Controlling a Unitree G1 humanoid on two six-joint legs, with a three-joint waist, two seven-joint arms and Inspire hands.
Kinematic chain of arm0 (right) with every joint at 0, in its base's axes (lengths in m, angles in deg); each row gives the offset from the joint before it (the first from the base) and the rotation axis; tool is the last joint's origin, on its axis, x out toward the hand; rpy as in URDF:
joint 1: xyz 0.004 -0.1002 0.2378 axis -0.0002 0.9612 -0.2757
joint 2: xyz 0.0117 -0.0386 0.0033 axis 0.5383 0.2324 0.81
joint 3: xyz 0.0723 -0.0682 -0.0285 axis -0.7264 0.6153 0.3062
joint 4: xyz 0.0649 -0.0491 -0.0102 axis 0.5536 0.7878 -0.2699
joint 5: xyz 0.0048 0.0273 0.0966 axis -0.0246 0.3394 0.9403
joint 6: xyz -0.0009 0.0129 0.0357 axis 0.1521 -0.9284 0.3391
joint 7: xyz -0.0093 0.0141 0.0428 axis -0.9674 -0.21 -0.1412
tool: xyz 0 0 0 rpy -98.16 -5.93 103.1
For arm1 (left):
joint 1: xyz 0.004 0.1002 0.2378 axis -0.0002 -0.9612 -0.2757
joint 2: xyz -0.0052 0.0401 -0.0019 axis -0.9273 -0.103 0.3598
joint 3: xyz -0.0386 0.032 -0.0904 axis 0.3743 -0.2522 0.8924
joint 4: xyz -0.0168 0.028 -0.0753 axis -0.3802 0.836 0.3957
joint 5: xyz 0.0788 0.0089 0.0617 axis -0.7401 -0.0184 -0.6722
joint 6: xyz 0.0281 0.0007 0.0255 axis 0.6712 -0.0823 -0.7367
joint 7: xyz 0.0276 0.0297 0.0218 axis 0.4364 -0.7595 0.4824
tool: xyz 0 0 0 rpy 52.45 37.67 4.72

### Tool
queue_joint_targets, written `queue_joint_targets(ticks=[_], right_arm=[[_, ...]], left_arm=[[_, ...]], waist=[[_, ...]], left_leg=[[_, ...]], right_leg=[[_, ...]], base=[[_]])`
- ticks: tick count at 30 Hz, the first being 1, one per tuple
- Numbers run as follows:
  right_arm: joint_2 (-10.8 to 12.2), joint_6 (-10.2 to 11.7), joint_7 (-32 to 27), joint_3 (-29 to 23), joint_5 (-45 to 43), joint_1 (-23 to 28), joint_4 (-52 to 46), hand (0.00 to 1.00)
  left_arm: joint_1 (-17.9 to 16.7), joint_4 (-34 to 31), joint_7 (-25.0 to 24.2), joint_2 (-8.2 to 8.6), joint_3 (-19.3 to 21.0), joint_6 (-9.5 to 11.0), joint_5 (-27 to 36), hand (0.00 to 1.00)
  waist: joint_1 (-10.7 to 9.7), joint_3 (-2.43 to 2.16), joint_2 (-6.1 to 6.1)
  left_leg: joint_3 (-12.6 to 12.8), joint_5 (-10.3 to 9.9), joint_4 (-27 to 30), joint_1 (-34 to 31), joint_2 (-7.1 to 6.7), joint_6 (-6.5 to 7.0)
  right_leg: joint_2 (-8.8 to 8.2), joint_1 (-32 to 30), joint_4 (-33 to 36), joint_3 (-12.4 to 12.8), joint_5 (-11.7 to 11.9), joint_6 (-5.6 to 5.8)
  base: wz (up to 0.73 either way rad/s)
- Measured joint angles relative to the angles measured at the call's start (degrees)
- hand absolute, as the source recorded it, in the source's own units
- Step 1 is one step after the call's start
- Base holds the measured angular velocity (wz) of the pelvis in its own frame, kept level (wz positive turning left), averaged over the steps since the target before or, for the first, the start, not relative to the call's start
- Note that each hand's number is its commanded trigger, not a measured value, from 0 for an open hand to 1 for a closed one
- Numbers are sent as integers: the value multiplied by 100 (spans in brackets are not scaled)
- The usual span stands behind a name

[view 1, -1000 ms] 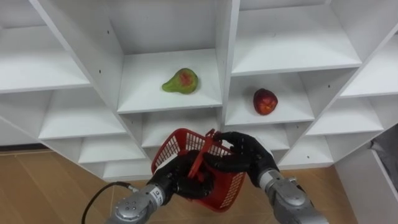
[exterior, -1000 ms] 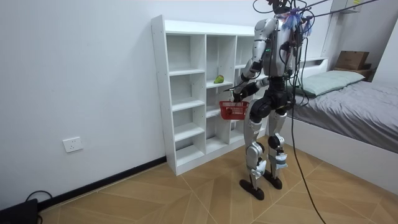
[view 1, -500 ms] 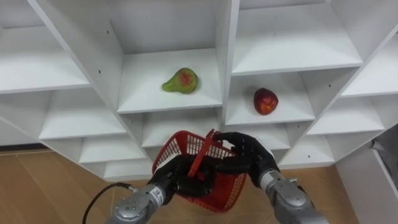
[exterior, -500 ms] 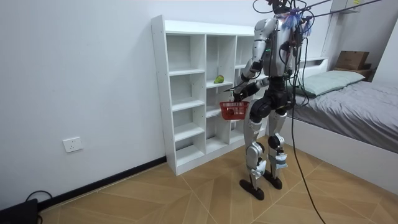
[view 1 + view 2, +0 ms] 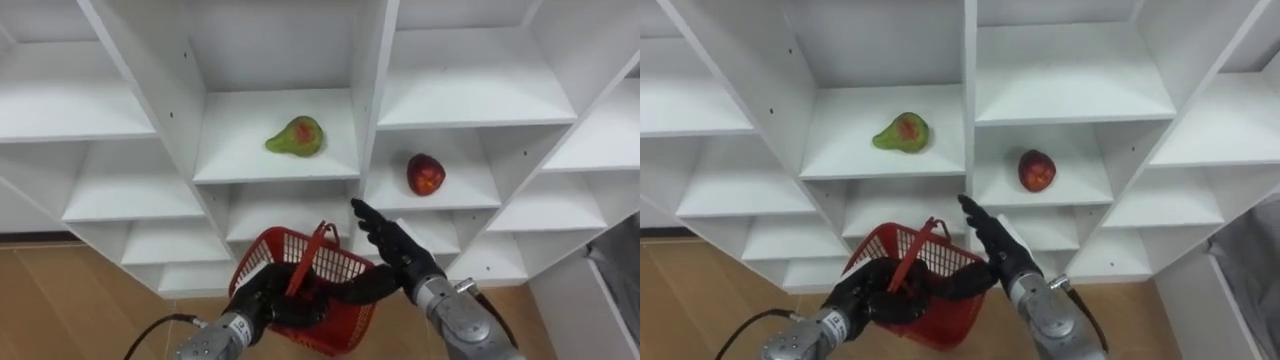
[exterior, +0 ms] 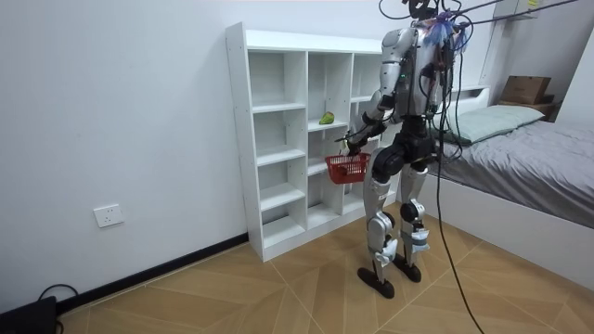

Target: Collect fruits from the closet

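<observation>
Nothing collected yet: pear (image 5: 296,136) and red fruit (image 5: 426,173) sit on closet (image 5: 232,152) shelves; my left hand (image 5: 262,299) grips the basket (image 5: 292,239), my right hand (image 5: 396,250) is outstretched and empty.

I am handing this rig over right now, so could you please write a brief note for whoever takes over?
Left hand: shut on the red basket, held before the closet.
Right hand: open, fingers straight, raised toward the shelves.
Pear: on a middle-column shelf.
Red fruit: on the shelf to its right, slightly lower.
Done: no fruit collected yet.
Left: pick both fruits and put them in the basket.
</observation>
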Motion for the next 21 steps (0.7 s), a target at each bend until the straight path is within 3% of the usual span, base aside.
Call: queue_joint_targets(ticks=[11,16,21], right_arm=[[-110,-147,577,9,-627,-16,-855,0],[-305,-143,726,2,-1123,34,-1542,0],[-304,-143,830,-74,-1524,31,-1761,0]], left_arm=[[-31,487,63,-22,260,21,-25,100],[-121,487,107,-15,507,55,-31,100],[-176,487,105,10,604,64,-36,100]], waist=[[12,0,-182],[155,20,-324],[280,22,-372]], left_leg=[[-41,1,-63,14,-8,-2],[-78,-1,-74,107,5,-5],[-105,-1,-61,113,-12,-5]], right_leg=[[23,32,-24,-21,-3,4],[37,137,-29,-33,-3,4],[19,159,-18,-80,-4,6]], base=[[0],[3],[3]])
